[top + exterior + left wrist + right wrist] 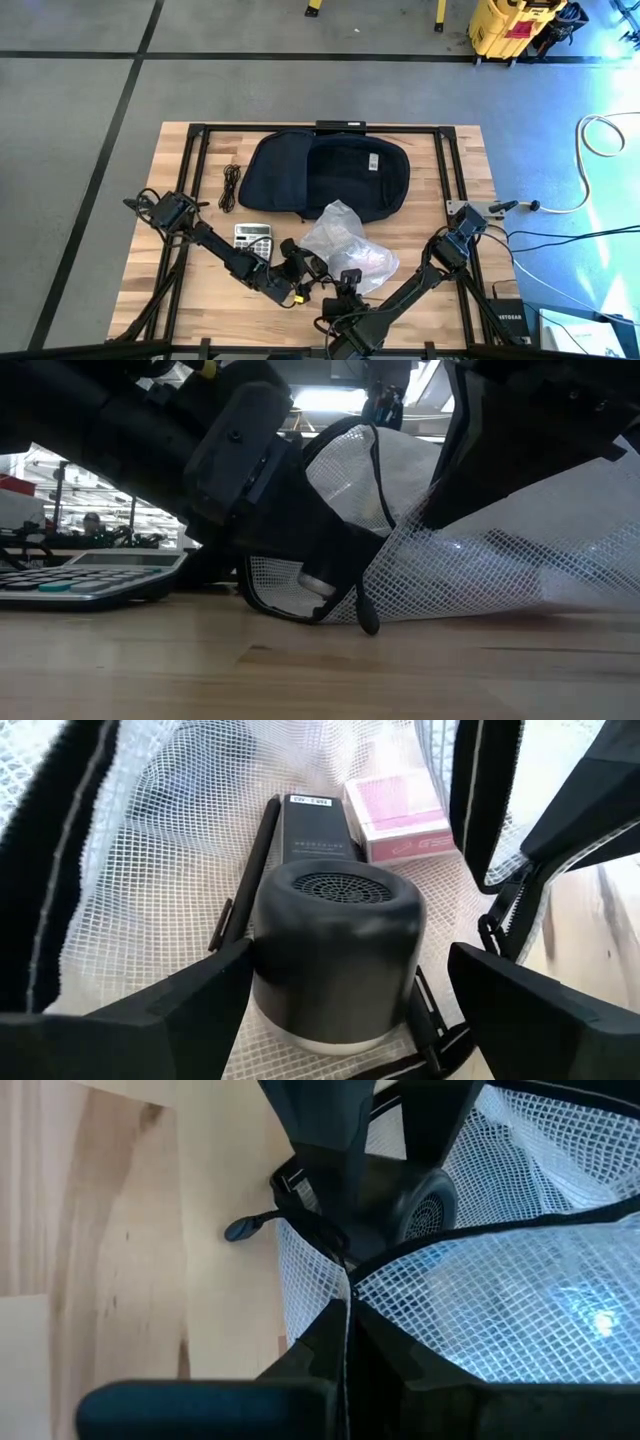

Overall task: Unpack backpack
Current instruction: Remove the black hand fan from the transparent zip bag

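Note:
The dark backpack [330, 172] lies open at the table's far middle, with no gripper on it. Nearer, a white mesh pouch with black trim [345, 245] lies on its side on the wood [500, 600]. Inside it are a round dark speaker [335, 950], a black box [315, 825], a pink box [400, 815] and a black pen [250, 870]. My left gripper [303, 268] reaches open into the pouch's mouth, its fingers on either side of the speaker [350, 960]. My right gripper [345, 283] is shut on the pouch's rim. My left gripper has one finger [200, 995] right against the speaker's side; whether it touches, I cannot tell. The other finger [520, 1005] stands clear of it. My right gripper pinches the black-trimmed rim of the pouch's mouth [345, 1285] between its two fingers, slanting down from the near side. The rim is lifted and the mouth is open, while the pouch's lower side stays on the table.
A calculator [252, 238] lies left of the pouch, close beside my left arm. A coiled black cable [231, 187] lies left of the backpack. The pouch's zipper pull [240, 1230] rests on the wood. Bare wood shows at the table's right [465, 250].

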Available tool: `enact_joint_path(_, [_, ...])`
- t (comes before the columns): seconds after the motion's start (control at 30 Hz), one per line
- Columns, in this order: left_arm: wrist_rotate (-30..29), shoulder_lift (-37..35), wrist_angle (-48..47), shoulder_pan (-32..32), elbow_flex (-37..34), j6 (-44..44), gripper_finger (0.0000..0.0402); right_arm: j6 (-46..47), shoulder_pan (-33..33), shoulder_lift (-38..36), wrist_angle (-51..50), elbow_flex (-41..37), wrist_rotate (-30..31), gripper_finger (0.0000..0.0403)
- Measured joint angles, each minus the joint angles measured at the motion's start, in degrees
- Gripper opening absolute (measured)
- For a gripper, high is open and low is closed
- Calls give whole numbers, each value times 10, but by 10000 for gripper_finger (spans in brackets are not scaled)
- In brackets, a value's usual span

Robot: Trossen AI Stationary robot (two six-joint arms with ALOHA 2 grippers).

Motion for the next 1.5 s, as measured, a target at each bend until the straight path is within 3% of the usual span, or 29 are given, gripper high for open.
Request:
enact_joint_path(0.23, [-8, 0, 22, 21, 0, 40, 318, 0, -1, 0, 1, 0, 0, 0])
enact_joint_path(0.57, [41, 9, 23, 58, 0, 33, 318, -1, -2, 0, 2, 0, 0, 0])
enact_joint_path(1.5, [65, 10, 41, 90, 0, 46, 315, -10, -8, 0, 7, 0, 0, 0])
